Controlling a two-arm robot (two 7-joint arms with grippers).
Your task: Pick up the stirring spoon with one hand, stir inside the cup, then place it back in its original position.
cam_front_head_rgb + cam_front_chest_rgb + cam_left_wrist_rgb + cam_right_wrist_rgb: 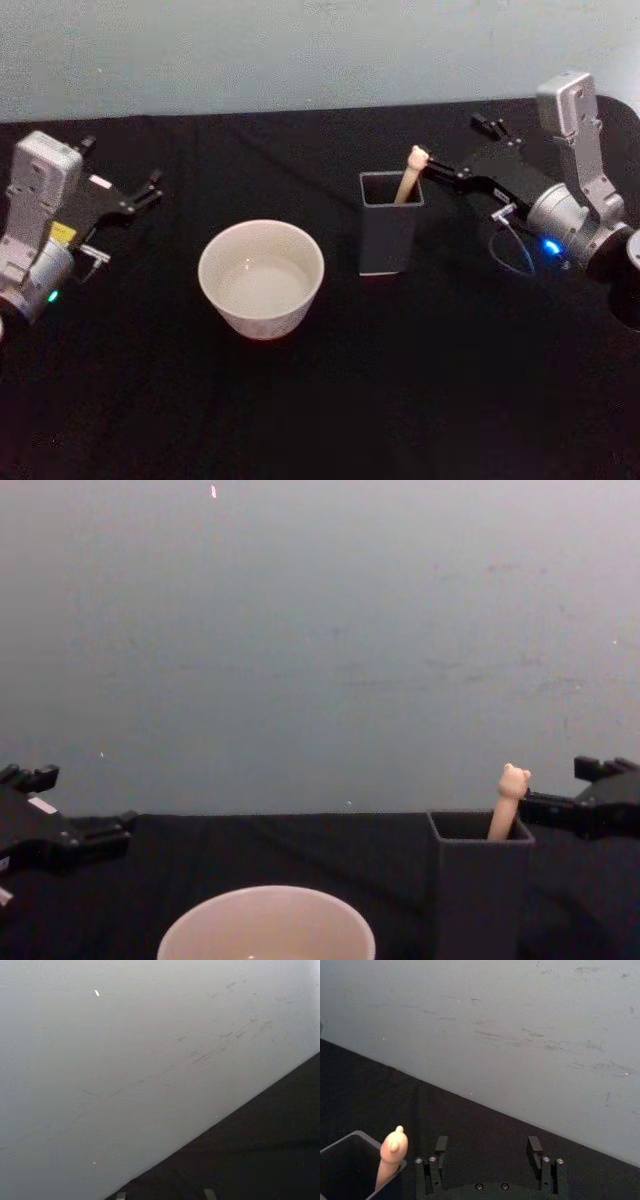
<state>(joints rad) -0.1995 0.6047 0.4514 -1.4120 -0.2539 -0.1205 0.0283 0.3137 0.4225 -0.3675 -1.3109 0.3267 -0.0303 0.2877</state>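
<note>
While the spoon [411,172] stands in the dark square holder [388,236], bear knob leaning against the rim nearest the right gripper [466,152], that gripper waits just beside the knob, fingers [534,1146] spread and grasping nothing. Cup [261,277]: off-white, on the black table [300,420], beyond the holder on its far side from the right gripper. Left gripper [152,186]: released, empty, well apart from the cup; 1 white label [42,806], 1 yellow label [62,233], writing unreadable.
</note>
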